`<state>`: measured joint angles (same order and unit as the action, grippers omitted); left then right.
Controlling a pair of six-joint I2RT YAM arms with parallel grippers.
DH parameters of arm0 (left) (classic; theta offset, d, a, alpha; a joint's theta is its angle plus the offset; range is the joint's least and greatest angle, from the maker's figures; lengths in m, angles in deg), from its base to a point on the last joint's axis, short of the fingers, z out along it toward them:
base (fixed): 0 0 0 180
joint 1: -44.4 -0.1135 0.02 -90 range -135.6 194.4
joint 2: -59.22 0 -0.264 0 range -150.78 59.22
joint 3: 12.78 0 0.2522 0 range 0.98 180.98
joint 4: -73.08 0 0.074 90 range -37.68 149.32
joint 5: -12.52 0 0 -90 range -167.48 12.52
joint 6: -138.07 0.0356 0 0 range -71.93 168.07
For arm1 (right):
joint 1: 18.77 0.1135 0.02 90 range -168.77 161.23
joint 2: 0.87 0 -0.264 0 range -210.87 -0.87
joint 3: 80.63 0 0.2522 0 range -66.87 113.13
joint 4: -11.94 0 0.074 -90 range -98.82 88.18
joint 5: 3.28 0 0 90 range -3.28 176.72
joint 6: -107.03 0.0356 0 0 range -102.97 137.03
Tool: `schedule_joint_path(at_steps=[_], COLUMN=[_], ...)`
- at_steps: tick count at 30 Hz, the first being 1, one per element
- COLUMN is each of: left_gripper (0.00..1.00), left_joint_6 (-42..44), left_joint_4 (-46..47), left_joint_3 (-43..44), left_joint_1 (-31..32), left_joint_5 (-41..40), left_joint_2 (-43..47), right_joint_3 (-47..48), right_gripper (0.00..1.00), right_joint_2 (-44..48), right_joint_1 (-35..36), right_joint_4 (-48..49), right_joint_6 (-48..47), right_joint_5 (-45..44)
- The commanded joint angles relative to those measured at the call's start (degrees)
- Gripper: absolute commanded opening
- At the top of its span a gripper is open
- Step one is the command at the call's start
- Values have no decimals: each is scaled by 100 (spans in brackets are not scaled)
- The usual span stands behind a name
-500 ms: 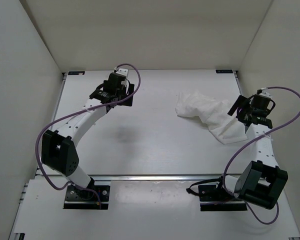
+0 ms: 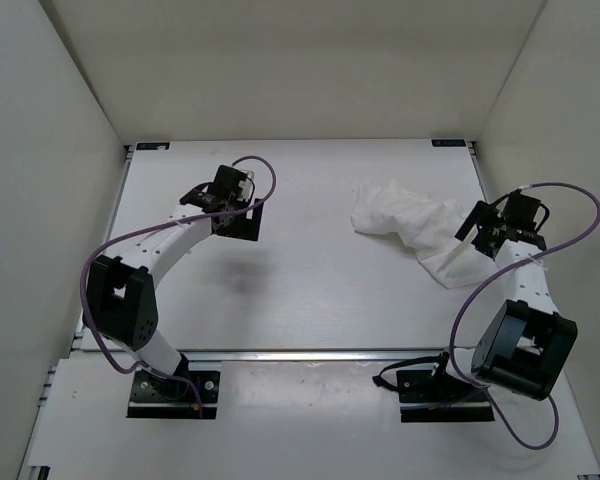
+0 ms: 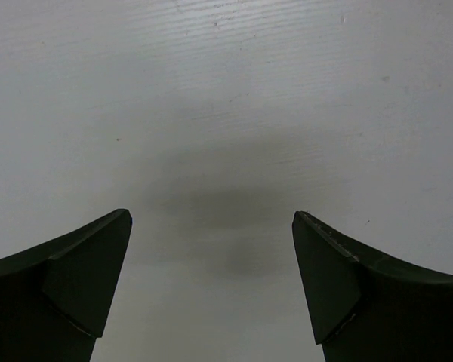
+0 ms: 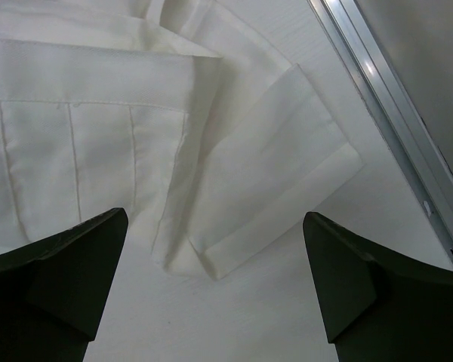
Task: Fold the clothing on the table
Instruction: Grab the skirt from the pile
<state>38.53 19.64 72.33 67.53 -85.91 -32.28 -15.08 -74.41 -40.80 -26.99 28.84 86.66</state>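
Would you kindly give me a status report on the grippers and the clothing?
Left gripper open, over bare table. Right gripper open, over clothing edge. Garment crumpled, unfolded, right side. Nothing blocking.

Soft, even light from overhead fills every view. The large white matte rectangular surface [image 2: 310, 300] is bright without glare; only its silver aluminium frame edge [image 4: 389, 113] glints in the right wrist view. A faint, blurred shadow lies beneath the left arm [image 2: 170, 240]. In the left wrist view a diffuse grey patch sits ahead of the black left pincer [image 3: 210, 216], whose fingers [image 3: 75, 279] look dim and featureless. The white pleated fabric garment [image 4: 98, 113] shows crisp seams.
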Motion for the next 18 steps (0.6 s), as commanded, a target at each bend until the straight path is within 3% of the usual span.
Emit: schedule_joint_path(at_steps=[1,5,9,14,16,18], left_gripper=[99,99,98,98,99,99], left_joint_6=[66,330,278,655,629,559], left_joint_4=[-57,-75,-145,-137,-197,-224], left_joint_3=[36,176,406,327,265,187], left_joint_1=[24,-2,24,708,806,667], left_joint_5=[-219,-660,41,-1025,-1756,-1759], left_joint_2=[142,1,1,28,-51,-140], right_joint_3=[95,50,182,287,349,367], right_gripper=[100,100,98,89,84,81], right_joint_2=[-73,-432,-723,-1311,-1417,-1444], right_joint_1=[-48,-118,-83,-65,-39,4], right_joint_4=[153,390,697,847,917,1057], right_joint_6=[-47,40,181,242,251,234], right_joint_5=[207,594,647,770,761,788])
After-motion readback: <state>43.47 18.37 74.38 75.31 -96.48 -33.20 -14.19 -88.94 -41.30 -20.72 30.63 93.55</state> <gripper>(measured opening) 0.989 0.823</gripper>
